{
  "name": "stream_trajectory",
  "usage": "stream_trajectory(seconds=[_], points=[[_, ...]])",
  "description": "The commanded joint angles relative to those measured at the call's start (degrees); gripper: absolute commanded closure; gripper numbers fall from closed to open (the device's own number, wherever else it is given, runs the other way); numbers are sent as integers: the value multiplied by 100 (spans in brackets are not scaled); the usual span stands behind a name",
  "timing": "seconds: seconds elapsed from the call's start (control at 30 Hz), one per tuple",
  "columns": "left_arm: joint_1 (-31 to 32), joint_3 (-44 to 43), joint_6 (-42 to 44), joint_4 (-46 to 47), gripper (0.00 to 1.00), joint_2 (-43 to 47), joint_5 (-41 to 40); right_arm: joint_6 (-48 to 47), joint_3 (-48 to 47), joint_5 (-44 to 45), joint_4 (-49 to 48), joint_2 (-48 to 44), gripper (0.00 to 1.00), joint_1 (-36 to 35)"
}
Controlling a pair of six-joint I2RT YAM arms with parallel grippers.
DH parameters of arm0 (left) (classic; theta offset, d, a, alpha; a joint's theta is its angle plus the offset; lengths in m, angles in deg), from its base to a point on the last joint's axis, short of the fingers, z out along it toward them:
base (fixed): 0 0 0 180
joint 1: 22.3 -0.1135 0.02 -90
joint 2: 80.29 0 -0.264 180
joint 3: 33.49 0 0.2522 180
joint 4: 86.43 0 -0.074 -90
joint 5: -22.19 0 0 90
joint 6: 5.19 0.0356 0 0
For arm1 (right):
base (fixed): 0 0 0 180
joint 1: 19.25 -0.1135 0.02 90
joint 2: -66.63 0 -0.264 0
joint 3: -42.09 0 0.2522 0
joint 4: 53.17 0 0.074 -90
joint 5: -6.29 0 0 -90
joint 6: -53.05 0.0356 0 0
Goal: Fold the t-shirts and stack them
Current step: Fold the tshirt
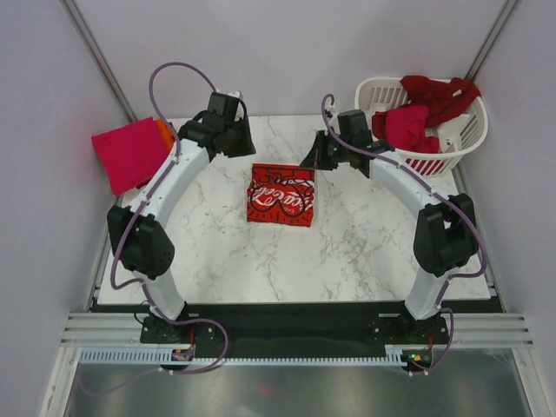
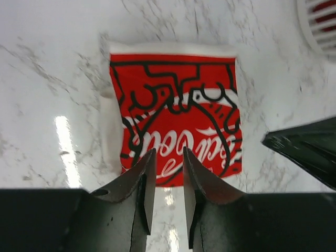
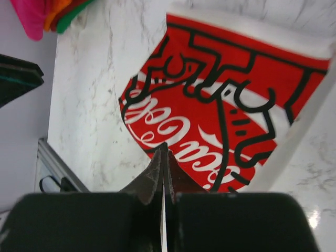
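Note:
A red t-shirt with white Coca-Cola script lies folded into a flat rectangle in the middle of the marble table. My left gripper hovers off its far left corner. In the left wrist view the shirt lies just beyond that gripper, whose jaws stand a little apart with nothing between them. My right gripper hangs at the shirt's far right corner. It is shut and empty, above the shirt.
A stack of folded shirts, magenta-pink over orange, lies at the table's far left edge. The white slatted basket at the far right holds a crimson shirt and a dark red one.

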Motion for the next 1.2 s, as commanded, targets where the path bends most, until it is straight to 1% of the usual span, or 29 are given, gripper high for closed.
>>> stream_trajectory(seconds=[0.0,0.03,0.07,0.1,0.17,0.23,0.27,0.3,0.33,0.37,0.4,0.43,0.5,0.57,0.7,0.73,0.8,0.83,0.87,0.93,0.97,1.07,1.17], points=[[192,1206,-209,678,67,274,849,385,828,-1188,-959,80,100,-116],[192,1732,-271,872,67,328,990,490,977,-1232,-1283,98,100,-116],[192,1946,-323,1240,67,337,1192,534,1248,-1346,-1451,167,100,-116],[184,2148,-394,1417,68,337,1315,535,1347,-1408,-1592,238,100,-116],[184,2622,-456,1830,68,188,1404,482,1601,-1444,-1831,544,100,-116],[166,2869,-456,1832,68,-153,1405,264,1734,-1269,-1849,886,100,-107],[140,2905,-456,1832,68,-294,1405,175,1874,-972,-1823,984,100,-107],[105,2932,-482,2006,68,-444,1231,113,1962,-856,-1822,1081,100,-72],[79,3010,-508,2025,71,-576,1020,69,2059,-768,-1822,1239,100,-54],[-17,3055,-535,2017,72,-803,966,51,2251,-654,-1822,1292,100,-46],[-105,3116,-665,1999,74,-858,1096,34,2366,-592,-1831,1328,100,-19],[-211,3239,-745,2017,76,-867,1271,16,2454,-487,-1822,1328,100,-10],[-308,3415,-929,1999,75,-604,1046,-37,2736,-180,-1805,1250,100,-10],[-326,3591,-931,1982,73,-454,913,-54,2850,-38,-1708,1118,100,-10],[-326,3653,-799,1859,72,-410,1044,-221,2737,129,-1401,916,100,-19],[-326,3679,-799,1824,72,-349,1044,-256,2615,199,-1183,750,100,-28],[-300,3723,-772,1788,68,53,983,-387,2474,270,-858,530,92,-54],[-291,3723,-746,1762,65,239,904,-440,2299,392,-708,267,88,-63],[-256,3706,-720,1745,59,397,860,-485,2193,454,-576,134,78,-80],[-229,3575,-614,1683,50,870,816,-537,1903,490,-251,-260,73,-133],[-195,3513,-570,1578,44,986,816,-538,1823,464,-171,-384,72,-159],[-98,3328,-535,1411,36,1496,763,-433,1629,350,-3,-807,72,-291],[-19,3310,-587,1279,36,1857,745,-266,1576,78,-29,-1062,77,-589]])
